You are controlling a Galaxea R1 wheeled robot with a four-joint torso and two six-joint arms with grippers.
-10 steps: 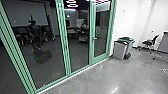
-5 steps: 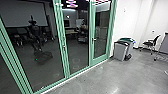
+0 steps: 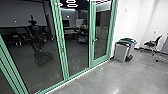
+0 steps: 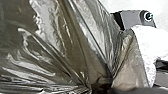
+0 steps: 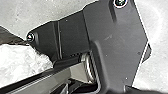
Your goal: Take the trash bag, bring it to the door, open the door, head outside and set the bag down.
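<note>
Left wrist view: the left gripper [image 4: 101, 84] pinches the trash bag [image 4: 72, 42], its film fanning outward from the grip. The right gripper's state I cannot tell. Farther out, ahead of both, stand a green-framed door [image 3: 100, 60] and bins [image 3: 121, 52].

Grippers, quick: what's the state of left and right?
Left gripper: closed on the gathered part of the trash bag.
Right gripper: can't tell whether open or closed.

left gripper [image 4: 101, 83], jaws closed
</note>
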